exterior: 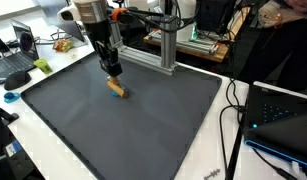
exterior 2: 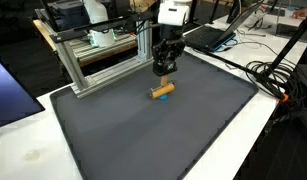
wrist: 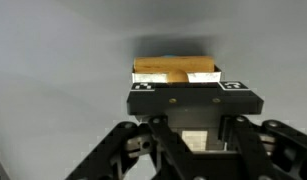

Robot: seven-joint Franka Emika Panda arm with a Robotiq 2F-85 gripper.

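A short wooden cylinder is held on or just above a small blue object on the dark grey mat [exterior: 143, 130] [exterior 2: 163, 135]. In both exterior views my gripper [exterior: 113, 74] [exterior 2: 165, 77] points straight down, its tips shut on the cylinder's wooden handle. In the wrist view the cylinder [wrist: 173, 70] shows just beyond a black plate with two marker squares [wrist: 193, 98], which hides my fingertips. Whether the cylinder rests on the blue object or hangs just above it cannot be told.
An aluminium frame [exterior: 165, 45] [exterior 2: 98, 60] stands along the mat's back edge, close behind the gripper. Laptops [exterior: 15, 60] [exterior 2: 208, 35], cables [exterior 2: 278, 75] and desk clutter ring the mat on the white table.
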